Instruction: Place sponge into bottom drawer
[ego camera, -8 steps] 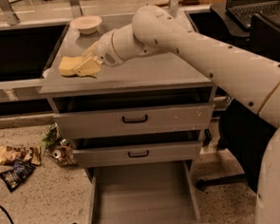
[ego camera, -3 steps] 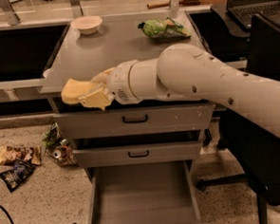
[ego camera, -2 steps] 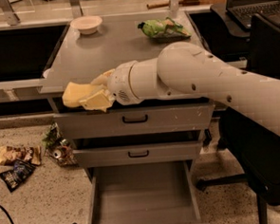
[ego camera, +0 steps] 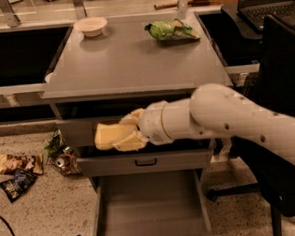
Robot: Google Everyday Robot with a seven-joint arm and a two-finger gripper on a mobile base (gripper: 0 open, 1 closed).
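Note:
The yellow sponge (ego camera: 106,135) is held in my gripper (ego camera: 124,132), which is shut on it in front of the upper drawer fronts, left of the cabinet's middle and well above the floor. The white arm (ego camera: 223,120) reaches in from the right. The bottom drawer (ego camera: 149,207) is pulled out below, a wide grey tray with a bare flat floor. The sponge hangs above the drawer's back left part.
On the grey cabinet top (ego camera: 134,60) stand a white bowl (ego camera: 91,26) at the back left and a green snack bag (ego camera: 171,30) at the back right. Snack packets (ego camera: 18,170) lie on the floor at left. A black chair (ego camera: 283,131) stands at right.
My gripper has carried the sponge down from the cabinet top's left edge to in front of the drawer fronts, and a little to the right.

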